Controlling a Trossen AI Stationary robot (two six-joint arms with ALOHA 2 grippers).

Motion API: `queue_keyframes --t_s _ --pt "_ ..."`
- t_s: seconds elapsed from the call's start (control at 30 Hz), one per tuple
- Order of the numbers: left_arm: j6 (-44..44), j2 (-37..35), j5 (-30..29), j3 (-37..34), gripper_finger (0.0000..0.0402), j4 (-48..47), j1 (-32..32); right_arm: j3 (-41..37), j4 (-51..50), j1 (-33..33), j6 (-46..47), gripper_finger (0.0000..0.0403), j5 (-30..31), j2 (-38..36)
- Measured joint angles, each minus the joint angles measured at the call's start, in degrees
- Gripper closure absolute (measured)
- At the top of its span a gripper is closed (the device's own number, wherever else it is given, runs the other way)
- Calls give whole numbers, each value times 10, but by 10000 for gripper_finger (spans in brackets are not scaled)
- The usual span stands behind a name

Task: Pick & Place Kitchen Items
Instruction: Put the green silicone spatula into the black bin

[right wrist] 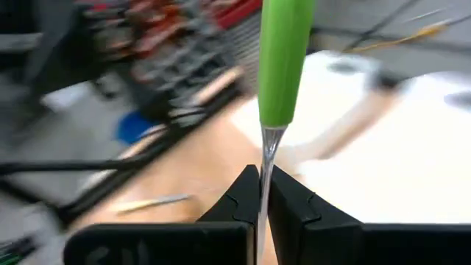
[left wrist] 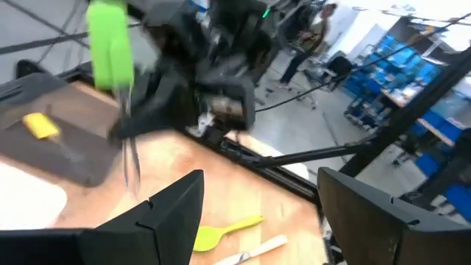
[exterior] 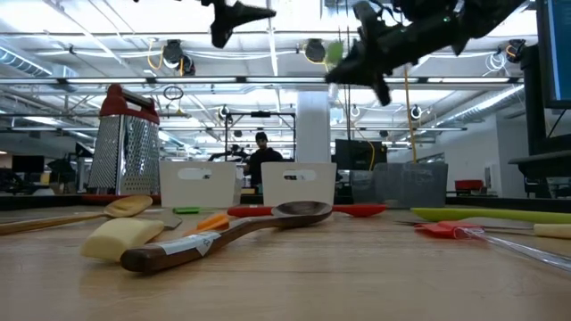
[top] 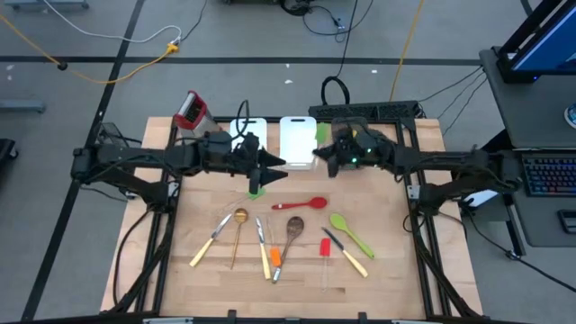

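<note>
My right gripper (top: 318,158) hangs above the table's far middle, shut on a green spatula (right wrist: 283,59) with a thin clear handle. The left wrist view shows the spatula's green head (left wrist: 110,44) up and its handle pointing down. My left gripper (top: 277,165) stands open and holds nothing, a little to the left of the spatula and facing it, its fingers (left wrist: 173,213) wide apart. The other kitchen items lie flat on the table nearer the front: a red spoon (top: 301,204), a green spoon (top: 351,234), a gold spoon (top: 238,232) and a wooden spoon (top: 291,236). My right gripper pinches the spatula's clear handle (right wrist: 266,151) between its two fingers, a short way below the green head. The fingers come nearly level from the table's right and lie across the handle. The spatula is lifted clear, roughly upright, head up, its handle end (left wrist: 132,173) hanging below.
A red-topped box grater (top: 189,110) stands at the far left. Two white trays (top: 297,139) (top: 249,129) sit at the far middle, and a grey tray (left wrist: 66,147) holds a yellow item (left wrist: 40,125). A red spatula (top: 325,250) and cream-handled knives (top: 207,245) lie near the front.
</note>
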Motion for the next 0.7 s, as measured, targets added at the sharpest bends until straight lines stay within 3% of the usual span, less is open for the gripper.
queue_keyframes --t_s 0.1,0.23,0.5,0.7 --pt "-15 0 -11 0 133 -14 1 0 -89 -33 -35 398 58 -43" --pt "-22 4 -12 0 133 -23 2 0 -135 -79 -59 398 120 -74" --pt "-22 5 -12 0 133 -35 -2 0 -193 -164 -20 398 118 -54" --pt "-6 5 -12 0 133 -32 -1 0 -241 -186 -4 398 117 -18"
